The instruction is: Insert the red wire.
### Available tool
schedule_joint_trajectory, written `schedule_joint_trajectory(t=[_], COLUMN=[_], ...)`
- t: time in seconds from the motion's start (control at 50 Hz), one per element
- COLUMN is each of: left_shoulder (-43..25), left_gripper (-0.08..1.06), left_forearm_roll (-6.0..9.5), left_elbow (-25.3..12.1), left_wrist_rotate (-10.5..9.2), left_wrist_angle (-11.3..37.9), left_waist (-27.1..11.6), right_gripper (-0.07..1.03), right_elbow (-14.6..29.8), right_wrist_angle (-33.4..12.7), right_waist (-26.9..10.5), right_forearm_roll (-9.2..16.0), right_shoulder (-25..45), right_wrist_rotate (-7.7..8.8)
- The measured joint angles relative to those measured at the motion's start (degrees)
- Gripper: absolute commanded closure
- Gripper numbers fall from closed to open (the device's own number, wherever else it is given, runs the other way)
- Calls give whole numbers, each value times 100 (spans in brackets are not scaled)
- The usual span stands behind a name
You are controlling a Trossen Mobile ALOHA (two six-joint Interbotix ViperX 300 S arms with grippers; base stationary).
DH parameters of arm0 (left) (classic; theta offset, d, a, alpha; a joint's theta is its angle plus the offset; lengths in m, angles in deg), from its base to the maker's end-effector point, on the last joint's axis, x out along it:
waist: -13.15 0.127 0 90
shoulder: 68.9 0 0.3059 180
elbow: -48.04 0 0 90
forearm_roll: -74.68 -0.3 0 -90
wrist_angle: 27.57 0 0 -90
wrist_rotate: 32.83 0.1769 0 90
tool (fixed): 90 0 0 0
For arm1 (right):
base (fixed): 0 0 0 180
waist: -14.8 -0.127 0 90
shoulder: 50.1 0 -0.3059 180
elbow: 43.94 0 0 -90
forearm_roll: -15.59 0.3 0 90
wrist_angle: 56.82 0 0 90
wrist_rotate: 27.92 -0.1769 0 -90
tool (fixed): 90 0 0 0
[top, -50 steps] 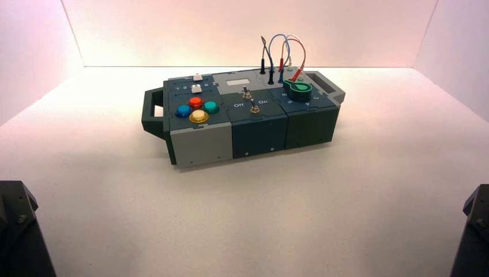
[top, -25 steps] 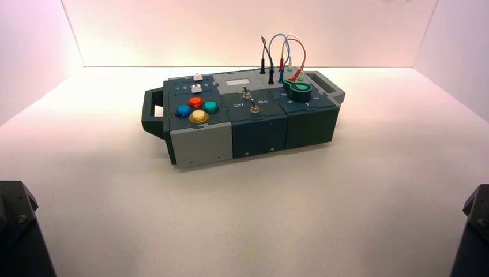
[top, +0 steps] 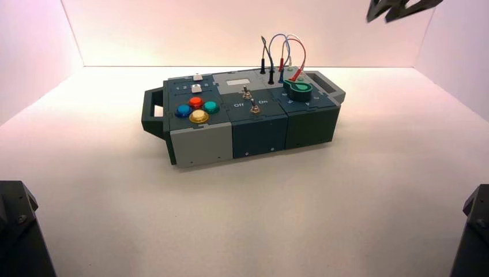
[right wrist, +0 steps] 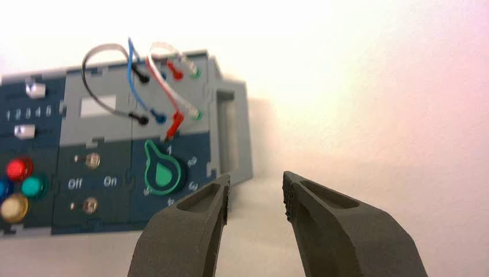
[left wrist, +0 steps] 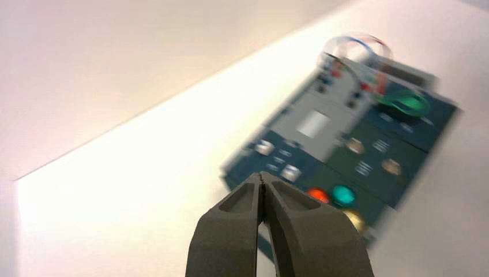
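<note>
The red wire loops over the back right of the box. One red plug stands in a back socket. The other red plug lies tilted, its tip towards the green knob. In the high view the tilted plug sits just behind the knob. My right gripper is open and empty, high above the table to the right of the box. It shows at the top right edge of the high view. My left gripper is shut and empty, off the box's button end.
A blue wire, a grey wire with black plugs and a white wire with green plugs share the socket area. Two toggle switches and coloured buttons lie to the left. The box has a handle at each end.
My right gripper has come into the high view at its top right edge. Nothing on the box has moved.
</note>
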Motion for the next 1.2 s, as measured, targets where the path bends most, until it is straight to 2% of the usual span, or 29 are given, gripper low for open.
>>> schedule_joint_trajectory(t=[0.16,0.2,0.22,0.26,0.28,0.36,0.4,0.42,0.5,0.52,0.6,0.66,0.82,1.06,1.2], left_shoulder=[-176,-193,-193,-185,-185,-202,-211,-237,-308,-308,-413,-431,-431,-519,-563], left_gripper=[101,101,101,101,101,101,101,101,101,101,101,101,101,101,101], left_forearm_roll=[0,-9,0,0,0,0,0,9,9,9,9,9,9,18,18], left_elbow=[-79,-97,-97,-105,-105,-105,-105,-105,-114,-114,-114,-123,-176,-176,-176], left_wrist_rotate=[9,9,9,9,9,9,9,9,9,9,9,9,9,9,79], left_wrist_angle=[246,272,272,281,281,281,281,281,281,281,290,290,281,255,237], left_waist=[-378,-475,-483,-589,-589,-721,-738,-782,-844,-844,-896,-896,-896,-896,-896], right_gripper=[46,46,46,46,46,47,47,47,47,47,47,47,47,47,47], right_elbow=[158,211,211,281,281,404,439,519,650,650,809,896,1160,1468,1644], right_wrist_angle=[-237,-299,-299,-360,-360,-475,-510,-562,-598,-598,-615,-615,-712,-782,-782], right_waist=[-97,-105,-105,-105,-105,-105,-105,-114,-114,-114,-114,-123,-141,-272,-290], right_forearm_roll=[299,457,457,642,642,914,984,1116,1371,1371,1644,1740,1872,1890,1898], right_shoulder=[325,431,431,554,554,782,853,967,1178,1178,1415,1538,1907,2391,2654], right_wrist_rotate=[202,343,343,501,501,721,773,861,1072,1072,1266,1354,1547,1635,1705])
